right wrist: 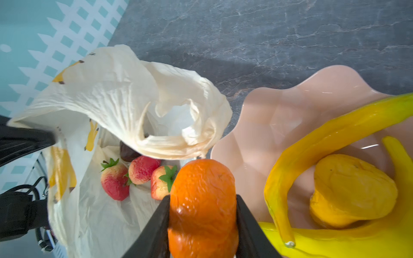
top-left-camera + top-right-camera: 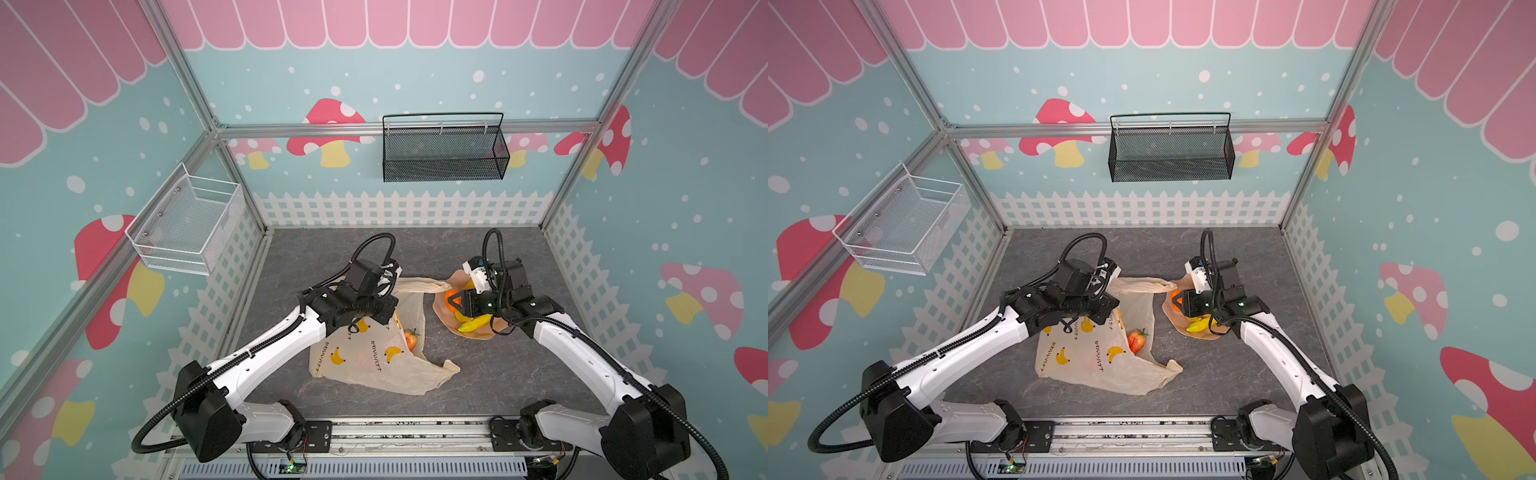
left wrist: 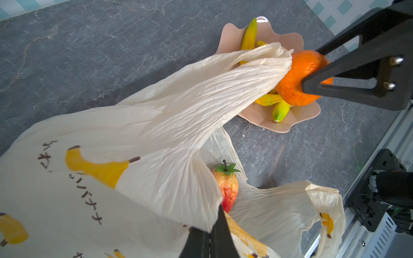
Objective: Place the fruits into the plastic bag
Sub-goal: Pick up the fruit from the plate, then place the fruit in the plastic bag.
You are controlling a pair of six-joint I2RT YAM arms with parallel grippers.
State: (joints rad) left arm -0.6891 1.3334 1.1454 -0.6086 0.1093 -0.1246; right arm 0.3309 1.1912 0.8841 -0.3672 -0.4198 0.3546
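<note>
Right wrist view: right pincer (image 1: 203, 198) grips the tangerine (image 1: 201, 178) btw its two black jaws, set half-wide. Fruit is orange, glossy, w/ dimpled skin, held over the plate's bag-side rim. Just past it is the plastic bag (image 1: 107, 93): thin cream film, crinkled, w/ yellow banana prints & dark lettering. Its crumpled handle loop (image 1: 178, 125) droops across the mouth, right in front of the tangerine. Inside on the film are 3 strawberries (image 1: 115, 181), red-to-cream, pitted, w/ green leaf caps, plus a dark brown round fruit (image 1: 127, 154) half hidden under the loop. Beside the bag: pink plate (image 1: 268, 111), smooth, wavy rim, w/ long curved bananas (image 1: 324, 138) & a lumpy yellow fruit (image 1: 350, 189).

Left wrist view: left pincer (image 3: 216, 225) is closed tight on the bag's edge, film pinched & raised.

In a top view: desk (image 2: 478, 374) is grey, marble-veined. Black mesh basket (image 2: 444, 149) is on the back wall & white mesh basket (image 2: 187, 224) on the side wall, both well apart from the fruit.
</note>
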